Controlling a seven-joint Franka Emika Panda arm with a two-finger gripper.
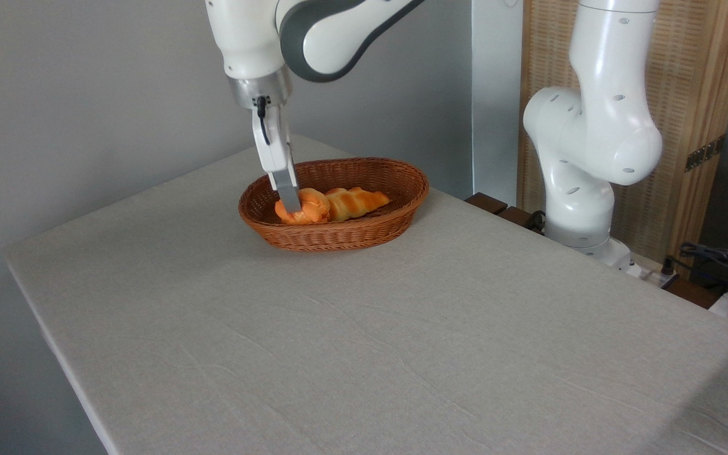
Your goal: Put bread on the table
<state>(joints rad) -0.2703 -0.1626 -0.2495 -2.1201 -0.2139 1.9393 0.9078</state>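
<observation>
End effector (289, 203) reaches down into the left end of the wicker basket (402, 215), its fingers clamped on the small orange bun (306, 208), which sits slightly raised above the basket floor. Just right of it, touching the bun, lies the braided loaf (357, 201). Below and all around spreads the cloth-covered tabletop (364, 341).
</observation>
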